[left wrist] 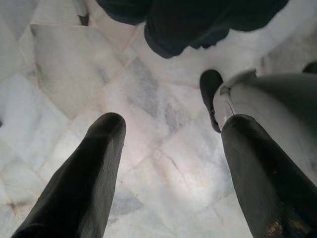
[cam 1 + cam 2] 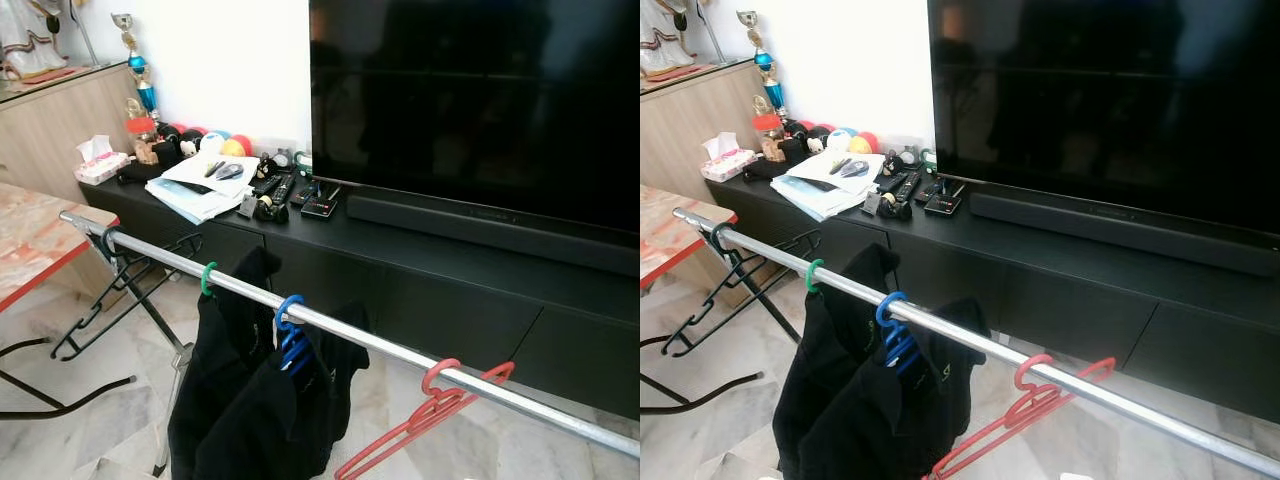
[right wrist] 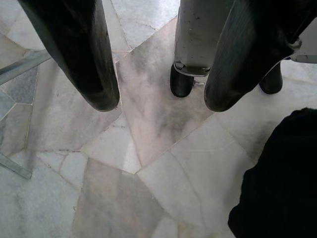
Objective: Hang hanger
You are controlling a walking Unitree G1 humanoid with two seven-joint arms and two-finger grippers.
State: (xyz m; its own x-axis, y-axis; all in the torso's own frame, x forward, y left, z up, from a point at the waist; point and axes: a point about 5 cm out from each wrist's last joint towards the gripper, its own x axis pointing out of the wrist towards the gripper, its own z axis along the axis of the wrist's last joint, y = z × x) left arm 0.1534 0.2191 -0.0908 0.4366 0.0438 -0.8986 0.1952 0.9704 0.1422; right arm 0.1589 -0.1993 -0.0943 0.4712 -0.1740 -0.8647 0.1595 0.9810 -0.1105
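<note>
Marble floor (image 1: pixel 163 163) lies under both arms, which point down and are moving. The left tool (image 1: pixel 168 148) points at the tiles with its two black fingers (image 1: pixel 84 178) spread well apart and nothing between them. The right tool (image 3: pixel 158 99) also points at the floor, fingers (image 3: pixel 79 54) apart and empty, with dark cloth at the edge of its view.

Nearest in the head views, a silver rail (image 2: pixel 380 345) runs across on a slant. A red hanger (image 2: pixel 425 410) hangs from it by its hook toward the right, bare. Left of it, a blue hanger (image 2: pixel 290 330) and a green hanger (image 2: pixel 207 278) are hooked on the rail too and carry black clothes (image 2: pixel 250 400). At the rail's far left end a black hanger (image 2: pixel 120 290) hangs bare.

Beyond the rail stands a low black surface (image 2: pixel 420 270) with papers (image 2: pixel 200 185), remote controls (image 2: pixel 275 188) and coloured balls (image 2: pixel 225 143) on it, and a large dark television (image 2: pixel 470 100). A tissue box (image 2: pixel 100 165) sits at its left end.
</note>
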